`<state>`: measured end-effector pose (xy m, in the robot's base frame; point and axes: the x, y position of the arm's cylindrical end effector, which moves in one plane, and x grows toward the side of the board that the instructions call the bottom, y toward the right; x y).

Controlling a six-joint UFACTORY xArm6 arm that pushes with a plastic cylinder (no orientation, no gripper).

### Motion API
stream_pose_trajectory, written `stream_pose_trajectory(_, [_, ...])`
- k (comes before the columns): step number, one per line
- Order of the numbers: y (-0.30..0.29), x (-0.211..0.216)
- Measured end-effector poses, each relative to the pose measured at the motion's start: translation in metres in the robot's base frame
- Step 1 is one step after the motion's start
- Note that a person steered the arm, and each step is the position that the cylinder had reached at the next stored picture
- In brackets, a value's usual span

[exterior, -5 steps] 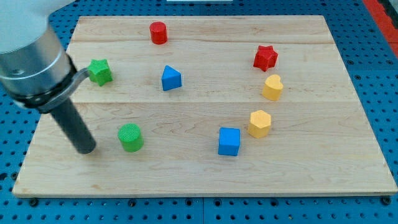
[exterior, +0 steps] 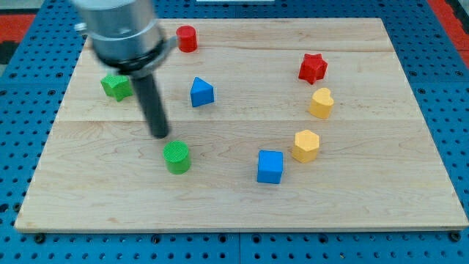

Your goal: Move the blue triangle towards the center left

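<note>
The blue triangle point(exterior: 201, 92) is sitting on the board point(exterior: 366, 191) a little above centre, towards the view's left, apart from every other block. We are judging it light, rigid and ready to slide on the smooth wood, though liable to turn if pushed off-centre; we are aiming for its right face. My tip point(exterior: 160, 135) is moving bare, holding nothing, below-left of it, just above the green cylinder point(exterior: 176, 157). We are seeing no containers here.
</note>
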<state>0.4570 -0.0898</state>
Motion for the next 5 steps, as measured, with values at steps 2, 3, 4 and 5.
stream_pose_trajectory(2, [0.034, -0.08])
stream_pose_trajectory(3, [0.066, -0.081])
stream_pose_trajectory(4, [0.102, -0.109])
stream_pose_trajectory(5, [0.032, -0.115])
